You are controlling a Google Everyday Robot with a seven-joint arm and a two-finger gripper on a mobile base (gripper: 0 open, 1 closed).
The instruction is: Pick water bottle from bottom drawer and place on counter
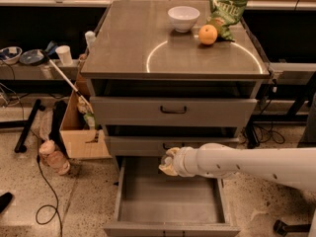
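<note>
The bottom drawer (pixel 168 201) is pulled open below two shut drawers with black handles; the part of its grey tray that shows is bare. My gripper (pixel 167 164) comes in from the right on a white arm. It hangs over the back left of the drawer, just under the middle drawer's front. I cannot make out the water bottle; the pale gripper tip and the arm hide the back of the drawer. The counter (pixel 133 43) is the grey-brown cabinet top with a bright arc.
On the counter's far side stand a white bowl (pixel 183 18), an orange (pixel 208 34) and a green chip bag (pixel 224 11). A cardboard box (pixel 81 132), a pinkish bottle (pixel 52 154) and cables lie on the floor at left. A cluttered side shelf (pixel 29 68) is further left.
</note>
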